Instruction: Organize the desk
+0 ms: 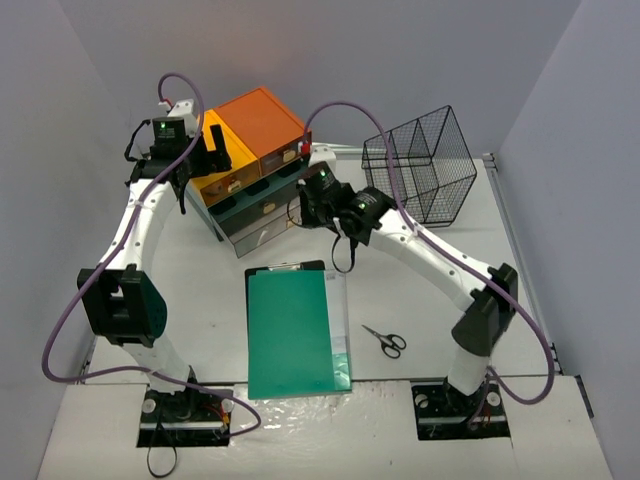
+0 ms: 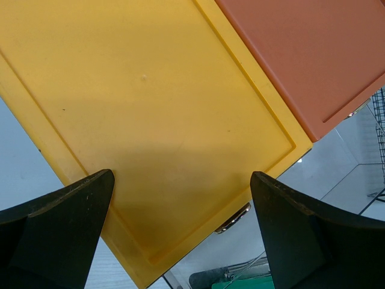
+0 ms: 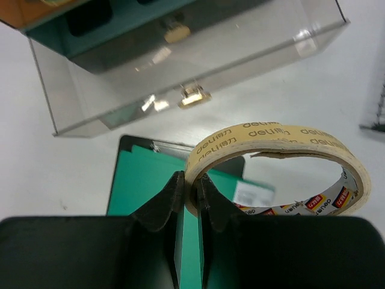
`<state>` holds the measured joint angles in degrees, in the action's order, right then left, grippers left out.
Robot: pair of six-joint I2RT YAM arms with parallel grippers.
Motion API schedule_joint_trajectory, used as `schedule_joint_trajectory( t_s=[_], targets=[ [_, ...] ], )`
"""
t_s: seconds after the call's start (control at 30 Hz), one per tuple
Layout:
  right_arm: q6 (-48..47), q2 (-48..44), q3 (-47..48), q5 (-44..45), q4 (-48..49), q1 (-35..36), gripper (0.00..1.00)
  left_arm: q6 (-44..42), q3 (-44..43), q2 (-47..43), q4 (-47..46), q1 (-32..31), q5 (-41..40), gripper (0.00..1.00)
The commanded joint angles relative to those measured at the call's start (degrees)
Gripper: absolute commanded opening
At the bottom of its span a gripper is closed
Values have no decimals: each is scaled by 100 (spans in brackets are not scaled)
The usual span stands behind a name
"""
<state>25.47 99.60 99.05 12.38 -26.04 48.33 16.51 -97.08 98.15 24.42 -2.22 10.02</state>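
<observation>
- Top view: the counter [image 1: 200,285] fills the middle of the shot, running from the arm bases to the back wall. It's flat matte white with a thin metal rail down the right edge.
- On it are a drawer unit [image 1: 262,170] at the back left, a wire basket [image 1: 420,165] at the back right, a green clipboard [image 1: 295,335] up front and scissors [image 1: 385,340] just beside the clipboard.
- The right gripper [image 1: 312,208] is reaching in by the drawer fronts, while the left gripper [image 1: 213,140] sits over the unit's top.
- Left wrist view: the left gripper [image 2: 181,174] has its jaws spread wide with nothing between them, hanging over the yellow lid [image 2: 150,90].
- Right wrist view: the right gripper [image 3: 189,180] has its jaws pinched on one thin edge of a tape roll [image 3: 264,133], and the rest of the ring sticks out sideways.
- With a grip that skinny, I'd guess the roll could twist or slip out, landing back on the counter [image 3: 60,162].
- The hanging ring could also clip the clear drawer [image 3: 180,66] if the arm comes in low.
</observation>
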Motion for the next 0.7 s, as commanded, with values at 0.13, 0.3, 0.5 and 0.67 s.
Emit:
schedule_joint_trajectory(
  t_s=[0.13, 0.3, 0.5, 0.67],
  targets=[
    [-909, 1251, 1686, -825, 1237, -105, 0, 123, -4, 117, 828, 135, -246, 97],
    [-1036, 1979, 2519, -1134, 1262, -178, 0, 127, -13, 137, 836, 143, -255, 97],
    [-1083, 2391, 2718, -1502, 1384, -265, 0, 106, -99, 175, 859, 143, -255, 97],
    [-1005, 2496, 2523, -1576, 1579, -287, 0, 76, -164, 205, 917, 143, -270, 97]
  ],
)
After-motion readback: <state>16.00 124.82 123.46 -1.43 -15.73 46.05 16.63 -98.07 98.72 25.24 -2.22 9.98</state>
